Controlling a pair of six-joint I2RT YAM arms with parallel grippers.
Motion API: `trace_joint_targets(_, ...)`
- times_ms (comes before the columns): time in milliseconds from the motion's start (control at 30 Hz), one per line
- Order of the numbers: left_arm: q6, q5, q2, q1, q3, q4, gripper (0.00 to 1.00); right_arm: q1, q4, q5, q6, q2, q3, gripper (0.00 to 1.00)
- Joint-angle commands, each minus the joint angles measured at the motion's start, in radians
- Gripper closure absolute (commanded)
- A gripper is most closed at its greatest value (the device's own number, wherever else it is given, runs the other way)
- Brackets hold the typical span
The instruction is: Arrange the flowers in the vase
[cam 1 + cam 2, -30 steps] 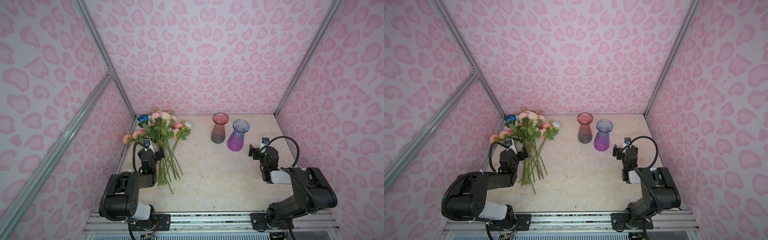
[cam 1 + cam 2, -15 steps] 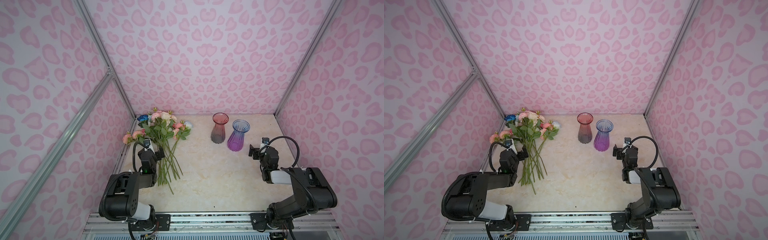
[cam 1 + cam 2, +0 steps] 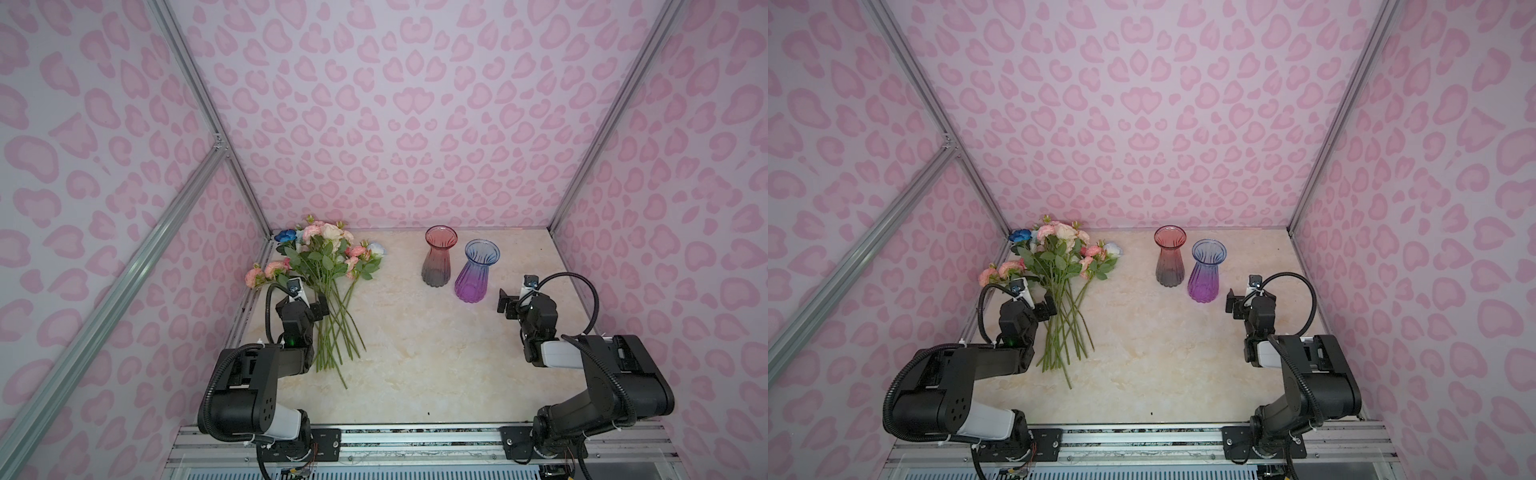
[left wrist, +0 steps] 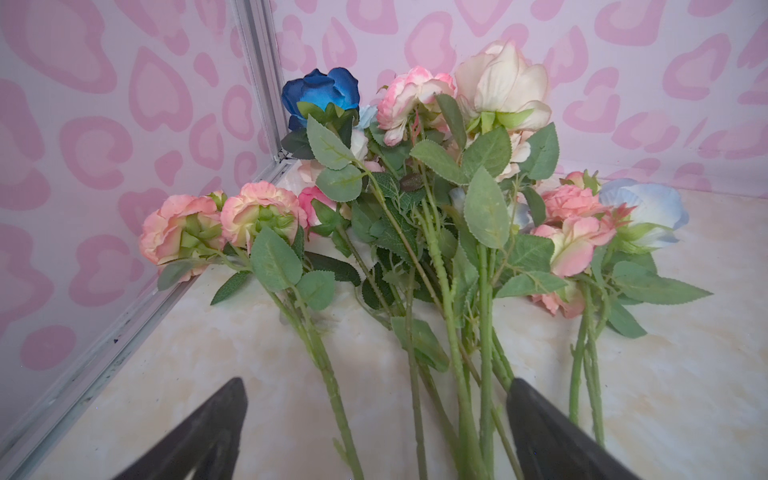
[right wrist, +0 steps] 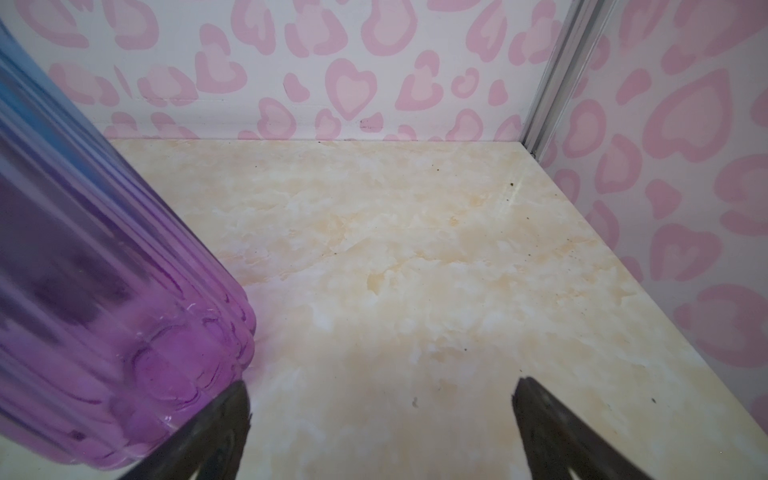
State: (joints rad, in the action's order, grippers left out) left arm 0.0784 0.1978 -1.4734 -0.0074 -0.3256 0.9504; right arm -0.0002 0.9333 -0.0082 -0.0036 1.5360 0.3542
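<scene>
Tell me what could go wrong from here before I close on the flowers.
1. Several crossed stems of the flowers lie below the open left gripper. Closing on them may take a bunch rather than one, and the interlocked leaves could drag neighbours along.
2. The open right gripper sits very close to the base of the purple vase. A sideways move could knock it into the red vase standing just beside it.

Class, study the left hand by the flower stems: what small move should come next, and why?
Probably lower the left hand to the stems: it is open, several stems of the flowers lie below it, and the red vase and purple vase stand empty.
</scene>
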Motion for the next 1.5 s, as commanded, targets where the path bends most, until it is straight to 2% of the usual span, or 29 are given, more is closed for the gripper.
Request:
trace_joint_targets(0, -0.008, -0.008, 0.002, 0.001, 0.0, 0.031, 0.02, 0.002, 0.003, -0.003, 0.002, 0.0, 0.0, 0.0)
trace_joint_targets(167, -0.009, -0.006, 0.006, 0.001, 0.005, 0.039, 0.02, 0.0, 0.001, 0.021, 0.004, 0.0, 0.003, 0.0)
trace_joint_targets(200, -0.012, -0.011, 0.016, 0.001, -0.001, 0.025, 0.02, 0.005, 0.01, 0.038, 0.004, -0.007, 0.004, 0.0)
trace_joint_targets(233, -0.025, -0.029, 0.062, -0.003, -0.03, -0.07, 0.02, 0.018, -0.005, 0.058, -0.004, -0.035, 0.01, 0.0)
trace_joint_targets(300, -0.04, -0.05, 0.169, -0.007, -0.119, -0.286, 0.02, 0.04, -0.213, 0.11, -0.012, -0.131, 0.079, 0.0)
trace_joint_targets(400, -0.039, -0.055, 0.321, -0.014, -0.224, -0.516, 0.02, 0.105, -0.499, 0.205, -0.067, -0.284, 0.21, 0.0)
trace_joint_targets(533, 0.069, -0.056, 0.476, -0.018, -0.447, -0.927, 0.02, 0.291, -0.874, 0.432, -0.045, -0.439, 0.462, 0.0)
trace_joint_targets(600, 0.121, -0.071, 0.535, -0.019, -0.547, -1.077, 0.02, 0.383, -1.059, 0.512, 0.029, -0.48, 0.592, 0.0)
trace_joint_targets(667, 0.242, -0.068, 0.599, -0.02, -0.614, -1.183, 0.02, 0.407, -1.198, 0.461, 0.173, -0.526, 0.676, 0.0)
trace_joint_targets(767, 0.425, -0.066, 0.715, -0.018, -0.638, -1.314, 0.02, 0.343, -1.249, 0.413, 0.5, -0.635, 0.609, 0.0)
trace_joint_targets(800, 0.485, -0.036, 0.762, -0.015, -0.613, -1.325, 0.02, 0.282, -1.246, 0.295, 0.528, -0.672, 0.584, 0.02)
trace_joint_targets(833, 0.503, -0.055, 0.811, -0.01, -0.576, -1.299, 0.02, 0.219, -1.281, 0.175, 0.547, -0.684, 0.589, 0.13)
trace_joint_targets(867, 0.49, -0.098, 0.84, -0.007, -0.555, -1.275, 0.02, 0.18, -1.322, 0.118, 0.549, -0.682, 0.601, 0.25)
trace_joint_targets(900, 0.487, -0.13, 0.853, -0.006, -0.553, -1.282, 0.01, 0.156, -1.372, 0.101, 0.543, -0.672, 0.618, 0.33)
trace_joint_targets(1000, 0.51, -0.153, 0.805, -0.006, -0.613, -1.405, 0.02, 0.149, -1.499, 0.162, 0.509, -0.608, 0.674, 0.36)
trace_joint_targets(1033, 0.52, -0.157, 0.784, -0.006, -0.626, -1.434, 0.09, 0.147, -1.542, 0.167, 0.501, -0.572, 0.693, 0.38)
trace_joint_targets(1100, 0.542, -0.166, 0.77, -0.005, -0.615, -1.446, 0.19, 0.142, -1.611, 0.138, 0.485, -0.485, 0.75, 0.39)
trace_joint_targets(1133, 0.56, -0.174, 0.775, -0.005, -0.597, -1.437, 0.17, 0.141, -1.644, 0.139, 0.485, -0.44, 0.781, 0.41)
trace_joint_targets(1233, 0.573, -0.284, 0.791, -0.005, -0.54, -1.394, 0.1, 0.141, -1.663, 0.171, 0.47, -0.359, 0.834, 0.39)
trace_joint_targets(1333, 0.589, -0.374, 0.763, -0.004, -0.516, -1.419, 0.11, 0.141, -1.628, 0.182, 0.465, -0.347, 0.859, 0.32)
trace_joint_targets(1400, 0.59, -0.41, 0.737, -0.004, -0.51, -1.452, 0.12, 0.137, -1.579, 0.15, 0.453, -0.345, 0.869, 0.29)
trace_joint_targets(1467, 0.572, -0.446, 0.72, -0.004, -0.498, -1.456, 0.12, 0.108, -1.554, 0.094, 0.454, -0.301, 0.903, 0.32)
